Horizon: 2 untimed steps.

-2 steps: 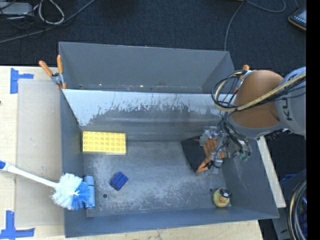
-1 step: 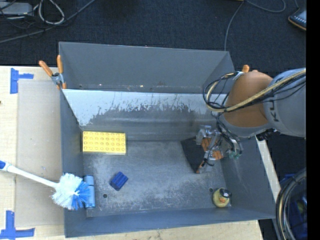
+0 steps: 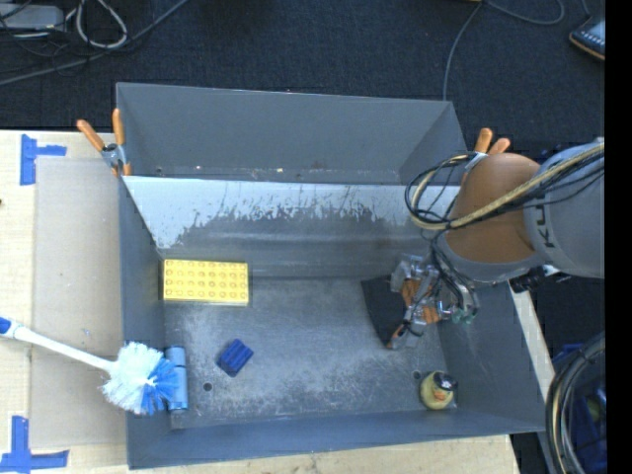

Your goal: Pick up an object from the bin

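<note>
Grey metal bin (image 3: pixel 296 136) under bright overhead light: pale glare streaks its far sloping wall, its left wall lies in shade, and the black floor (image 3: pixel 296 28) beyond is dim.

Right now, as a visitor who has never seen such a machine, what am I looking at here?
One camera looks down into a grey metal bin. Reaching in from the right is a robot arm. The orange dome and the cables are parts of it. Its gripper, the small claw at its tip, is low in the bin, next to a dark flat piece. I cannot tell whether it holds anything. Also in the bin are a yellow studded plate, a small blue block, a white-and-blue brush and a small yellow toy.
</note>
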Motion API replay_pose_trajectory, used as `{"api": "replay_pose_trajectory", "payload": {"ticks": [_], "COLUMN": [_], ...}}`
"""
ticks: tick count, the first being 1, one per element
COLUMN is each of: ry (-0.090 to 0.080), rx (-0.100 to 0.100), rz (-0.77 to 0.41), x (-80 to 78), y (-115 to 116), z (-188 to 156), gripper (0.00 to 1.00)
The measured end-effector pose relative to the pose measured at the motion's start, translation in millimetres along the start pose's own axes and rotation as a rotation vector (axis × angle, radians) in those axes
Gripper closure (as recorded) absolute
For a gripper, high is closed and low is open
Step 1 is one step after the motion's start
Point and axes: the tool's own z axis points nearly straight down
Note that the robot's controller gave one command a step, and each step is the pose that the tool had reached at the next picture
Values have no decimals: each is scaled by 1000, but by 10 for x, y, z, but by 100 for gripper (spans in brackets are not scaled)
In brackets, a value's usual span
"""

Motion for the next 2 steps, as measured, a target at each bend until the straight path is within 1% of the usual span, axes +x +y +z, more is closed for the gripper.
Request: {"api": "replay_pose_trajectory", "payload": {"ticks": [1,2], "ry": [0,0], "rx": [0,0], "rz": [-46,-46], "x": [-122,-122], "y": [61,61], "z": [-16,-17], "gripper": [100,100]}}
